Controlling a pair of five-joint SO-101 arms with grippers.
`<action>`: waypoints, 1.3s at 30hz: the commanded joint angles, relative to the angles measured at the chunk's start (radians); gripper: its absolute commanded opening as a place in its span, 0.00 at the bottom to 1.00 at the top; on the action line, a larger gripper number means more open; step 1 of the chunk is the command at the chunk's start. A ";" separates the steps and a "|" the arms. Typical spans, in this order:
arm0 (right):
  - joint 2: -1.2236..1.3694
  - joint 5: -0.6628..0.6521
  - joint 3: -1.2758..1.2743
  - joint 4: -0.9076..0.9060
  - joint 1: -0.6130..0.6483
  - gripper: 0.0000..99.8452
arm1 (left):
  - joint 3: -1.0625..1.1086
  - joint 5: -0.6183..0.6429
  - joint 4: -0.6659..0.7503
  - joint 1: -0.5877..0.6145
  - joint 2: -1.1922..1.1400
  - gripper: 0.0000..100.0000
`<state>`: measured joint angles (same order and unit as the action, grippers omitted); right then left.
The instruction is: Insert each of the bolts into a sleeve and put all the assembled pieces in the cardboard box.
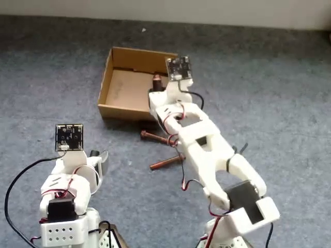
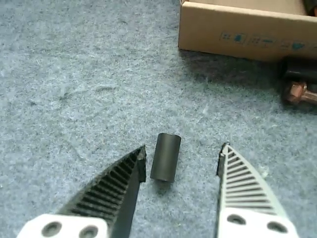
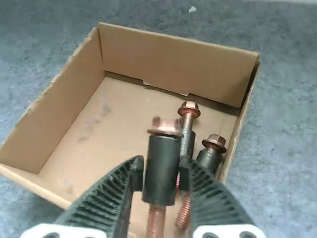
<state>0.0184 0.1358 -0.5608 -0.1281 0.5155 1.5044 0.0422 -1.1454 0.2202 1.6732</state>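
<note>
Copper bolt and black sleeve, joined into one assembled piece [image 3: 162, 171], are clamped upright in the right pincer [image 3: 162, 161] and held over the 3 o'clock side of the cardboard box [image 3: 163, 59], seemingly so that it can be released beside the two finished pieces [image 3: 187, 134] lying inside. The left pincer [image 2: 183, 148] is spread apart with a loose sleeve [image 2: 166, 157] lying between its tips on the grey desk [image 1: 258, 77], apparently lined up for a grasp. Two bare bolts [image 1: 155, 136] are seen at 6 o'clock of the box, presumably awaiting sleeves.
</note>
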 commanded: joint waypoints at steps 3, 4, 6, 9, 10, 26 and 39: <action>-0.071 -0.009 0.179 -0.297 -0.022 0.23 | 0.013 -0.008 0.028 0.010 0.005 0.25; -0.102 -0.009 0.189 -0.348 -0.021 0.23 | 0.013 -0.008 0.029 0.010 0.005 0.25; -0.176 -0.009 0.202 -0.429 -0.018 0.23 | 0.013 -0.008 0.029 0.010 0.005 0.25; -0.292 -0.009 0.197 -0.533 0.005 0.23 | 0.013 -0.008 0.031 0.010 0.005 0.25; -0.325 -0.009 0.188 -0.579 0.019 0.23 | 0.013 -0.008 0.031 0.010 0.005 0.25; -0.278 0.169 -0.094 -0.547 0.245 0.23 | 0.013 -0.008 0.032 0.010 0.005 0.25; 0.073 0.219 0.186 -0.490 0.217 0.23 | 0.013 -0.008 0.032 0.010 0.005 0.25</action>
<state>0.0399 0.3445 -0.4856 -0.6360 0.7503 1.5228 0.0422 -1.1331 0.2202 1.6732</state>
